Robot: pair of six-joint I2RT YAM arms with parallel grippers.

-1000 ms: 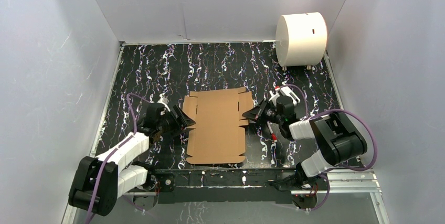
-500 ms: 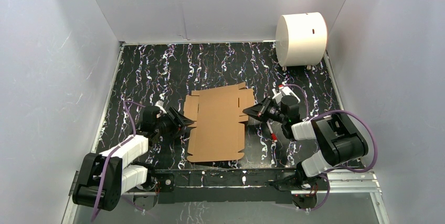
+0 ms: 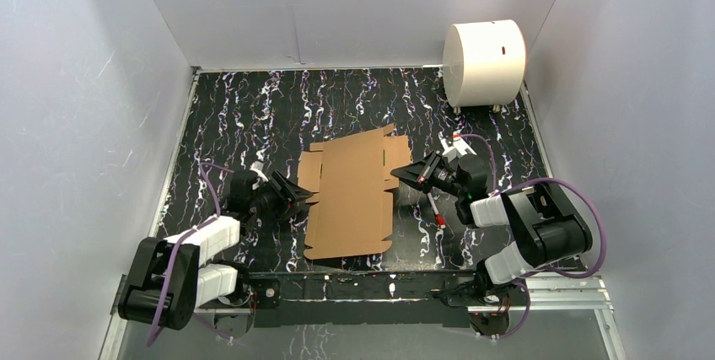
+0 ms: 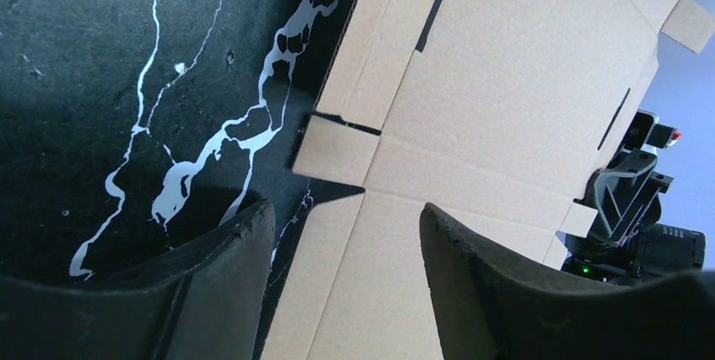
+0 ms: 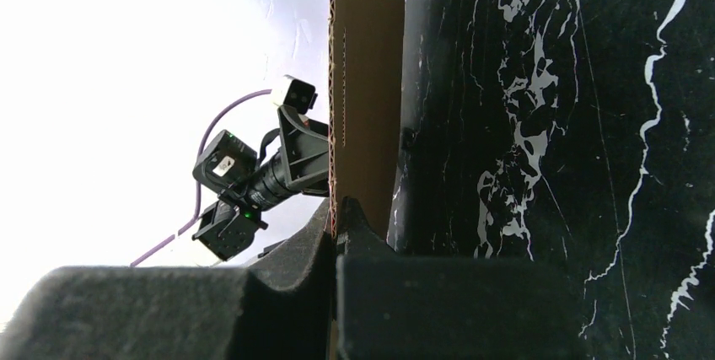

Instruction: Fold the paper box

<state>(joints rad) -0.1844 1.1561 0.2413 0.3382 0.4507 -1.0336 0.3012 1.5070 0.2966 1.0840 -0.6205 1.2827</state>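
At frame centre, the paper box (image 3: 354, 196) is seen almost flat; right fingers (image 5: 371, 292) are clamped on its edge, left fingers (image 4: 228, 284) spread.

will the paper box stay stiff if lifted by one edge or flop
Likely flops along its creases: the paper box is thin scored sheet, and its right edge is raised where the right gripper pinches it. Probably light, so may slide when pushed.

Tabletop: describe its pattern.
The tabletop is black with white, marble-like streaks; the top external view shows it best.
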